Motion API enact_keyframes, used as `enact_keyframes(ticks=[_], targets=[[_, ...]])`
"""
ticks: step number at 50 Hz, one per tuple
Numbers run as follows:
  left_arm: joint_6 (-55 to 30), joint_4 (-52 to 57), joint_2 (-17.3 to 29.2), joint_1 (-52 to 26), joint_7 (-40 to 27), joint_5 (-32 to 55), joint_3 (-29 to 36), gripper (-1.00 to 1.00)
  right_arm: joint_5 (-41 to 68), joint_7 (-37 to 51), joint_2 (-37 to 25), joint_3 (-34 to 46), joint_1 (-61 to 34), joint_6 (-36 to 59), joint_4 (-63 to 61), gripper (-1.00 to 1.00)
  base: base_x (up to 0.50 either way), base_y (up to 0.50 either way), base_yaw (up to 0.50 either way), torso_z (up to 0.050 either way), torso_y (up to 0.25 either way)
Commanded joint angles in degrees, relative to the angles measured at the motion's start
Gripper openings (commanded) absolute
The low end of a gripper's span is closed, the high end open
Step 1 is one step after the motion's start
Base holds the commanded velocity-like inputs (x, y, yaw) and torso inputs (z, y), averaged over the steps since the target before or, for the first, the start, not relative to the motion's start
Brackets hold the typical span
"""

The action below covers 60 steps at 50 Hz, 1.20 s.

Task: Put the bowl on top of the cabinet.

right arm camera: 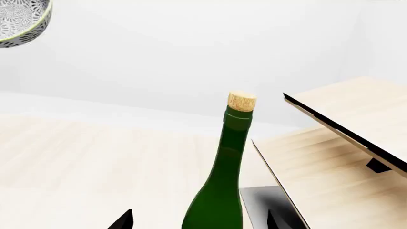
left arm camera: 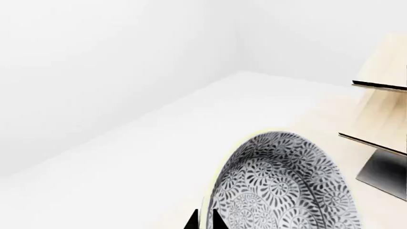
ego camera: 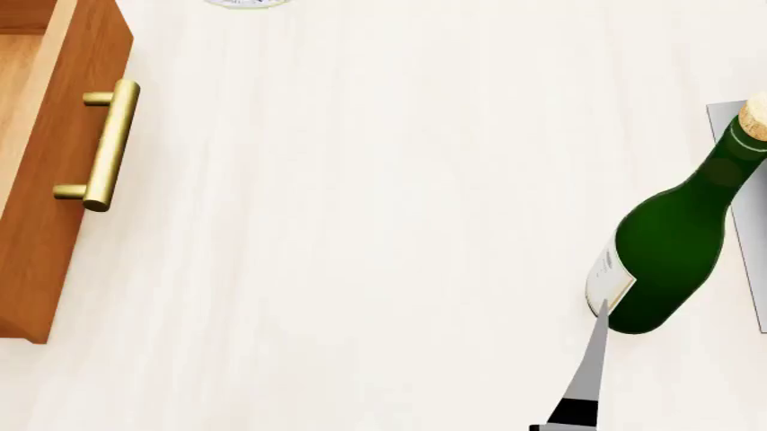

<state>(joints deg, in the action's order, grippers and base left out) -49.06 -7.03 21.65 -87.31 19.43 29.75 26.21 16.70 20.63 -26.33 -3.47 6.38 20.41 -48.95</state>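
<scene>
Bowl (left arm camera: 286, 186) gripped at rim by left gripper (left arm camera: 205, 220), raised; right gripper (right arm camera: 197, 219) jaws spread short of green bottle (right arm camera: 219, 191); cabinet (ego camera: 48, 180) at left.

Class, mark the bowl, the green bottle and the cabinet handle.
bowl (left arm camera: 286, 186), left wrist view, patterned inside wall.
green bottle (ego camera: 671, 247), head view, body.
cabinet handle (ego camera: 108, 144), head view, middle of brass bar.

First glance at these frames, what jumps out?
The green bottle with its cork stands at the right of the head view, the right gripper open in front of it. The patterned bowl is at the lower right of the left wrist view, lifted off the table, with the left gripper at its rim. The orange-brown cabinet with a brass handle sits at the far left.
</scene>
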Motion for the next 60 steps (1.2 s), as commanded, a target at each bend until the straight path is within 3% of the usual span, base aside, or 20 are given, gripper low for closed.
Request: enact_keyframes(ticks=[1, 4, 18, 24, 35, 44, 60], targets=[[3.18, -13.95, -3.92, -7.29, -7.98, -0.59, -9.93, -1.0, 0.2, 0.34, -0.44, 0.2, -0.51, 1.01, -0.69, 1.0, 0.0, 0.0, 0.0, 0.0, 0.0], [4.96, -15.63, -3.99, -8.31, -10.11, -3.28, -8.9, -1.0, 0.25, 0.41, -0.48, 0.34, -0.7, 1.19, -0.66, 1.0, 0.0, 0.0, 0.0, 0.0, 0.0], [10.68, -36.46, -5.63, -18.92, -17.86, -4.5, -16.9, -1.0, 0.0, 0.62, -0.72, 0.85, -0.7, 1.24, -0.62, 1.0, 0.0, 0.0, 0.0, 0.0, 0.0], [17.19, -46.88, -4.37, -23.63, -23.47, -4.16, -22.83, -1.0, -0.1, 0.81, -0.82, 0.92, -0.61, 1.29, -0.77, 1.0, 0.0, 0.0, 0.0, 0.0, 0.0], [27.29, -64.43, -1.82, -30.61, -25.54, -5.96, -25.13, -1.0, -0.1, 1.09, -1.0, 1.24, -0.87, 1.67, -1.08, 1.0, 0.0, 0.0, 0.0, -0.002, 0.045], [30.69, -67.81, 0.06, -32.03, -31.81, -7.04, -28.52, -1.0, -0.05, 1.18, -1.15, 1.31, -0.88, 1.56, -1.02, 1.0, 0.0, 0.0, 0.0, -0.013, 0.25], [26.98, -67.88, 3.0, -33.98, -34.39, -10.46, -38.94, -1.0, 0.26, 1.52, -1.68, 1.56, -1.55, 2.65, -1.65, 1.0, 0.0, 0.0, 0.0, -0.013, 0.25]])
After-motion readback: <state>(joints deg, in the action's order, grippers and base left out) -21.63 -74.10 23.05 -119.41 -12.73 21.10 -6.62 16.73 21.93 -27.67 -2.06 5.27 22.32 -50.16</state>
